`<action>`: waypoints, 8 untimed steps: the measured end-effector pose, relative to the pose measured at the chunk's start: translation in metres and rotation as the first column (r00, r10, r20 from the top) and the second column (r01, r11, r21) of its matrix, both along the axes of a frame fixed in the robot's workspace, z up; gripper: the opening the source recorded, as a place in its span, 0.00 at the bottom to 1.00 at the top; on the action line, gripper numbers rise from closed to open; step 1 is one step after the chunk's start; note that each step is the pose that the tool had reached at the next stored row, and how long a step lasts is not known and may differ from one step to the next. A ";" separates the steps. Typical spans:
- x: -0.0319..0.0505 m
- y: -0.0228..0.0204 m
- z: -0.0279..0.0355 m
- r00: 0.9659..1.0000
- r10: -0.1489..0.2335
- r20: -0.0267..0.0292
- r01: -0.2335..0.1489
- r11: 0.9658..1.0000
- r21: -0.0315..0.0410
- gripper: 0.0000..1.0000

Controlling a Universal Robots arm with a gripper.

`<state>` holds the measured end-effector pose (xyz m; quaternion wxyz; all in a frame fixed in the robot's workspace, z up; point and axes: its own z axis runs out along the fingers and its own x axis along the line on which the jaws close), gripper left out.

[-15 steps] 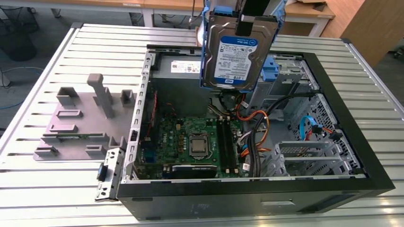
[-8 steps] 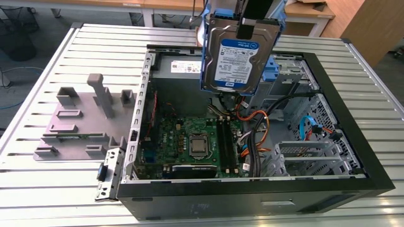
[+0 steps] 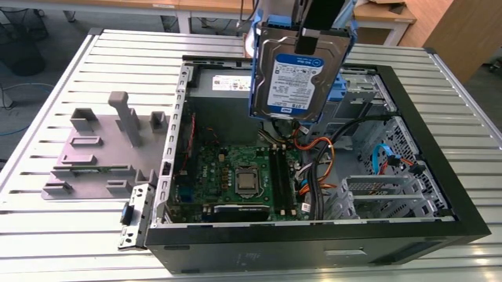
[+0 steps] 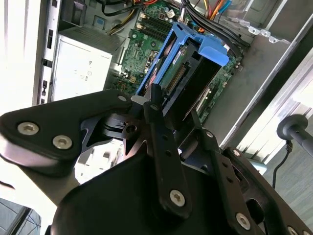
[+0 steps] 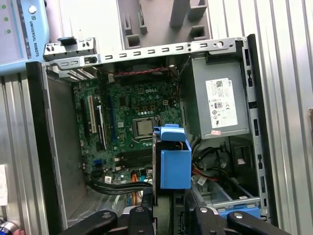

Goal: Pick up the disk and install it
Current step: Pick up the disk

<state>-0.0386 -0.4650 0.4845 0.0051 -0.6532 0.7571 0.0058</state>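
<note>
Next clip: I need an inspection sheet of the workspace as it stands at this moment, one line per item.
Surface: ribbed metal table, with an open computer case lying on its side on it.
Job's things: the disk, in its blue caddy, hangs upright above the case and is not yet seated in a bay.
Clutter: grey plastic fixture on the table, at the exterior view's left of the case.
Grippers: gripper clamped on the disk's upper end.
Cables: orange, black and blue wire bundles loose inside the case beside the motherboard.
Surroundings: wooden desks behind the table; grey power supply inside the case.
</note>
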 end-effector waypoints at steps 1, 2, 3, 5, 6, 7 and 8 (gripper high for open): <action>0.0000 -0.0009 0.0000 1.000 -0.001 0.000 0.001 1.000 0.000 0.35; 0.0001 -0.0021 0.0000 1.000 -0.002 0.000 0.002 1.000 0.000 0.35; 0.0001 -0.0035 0.0000 1.000 -0.004 0.000 0.004 1.000 0.000 0.35; 0.0002 -0.0064 -0.0001 1.000 -0.006 0.000 0.006 1.000 0.000 0.35; 0.0003 -0.0078 -0.0001 1.000 -0.007 0.000 0.007 1.000 0.000 0.35; 0.0004 -0.0089 -0.0001 1.000 -0.008 0.000 0.008 1.000 0.000 0.35; 0.0004 -0.0098 -0.0001 1.000 -0.009 0.000 0.009 1.000 0.000 0.35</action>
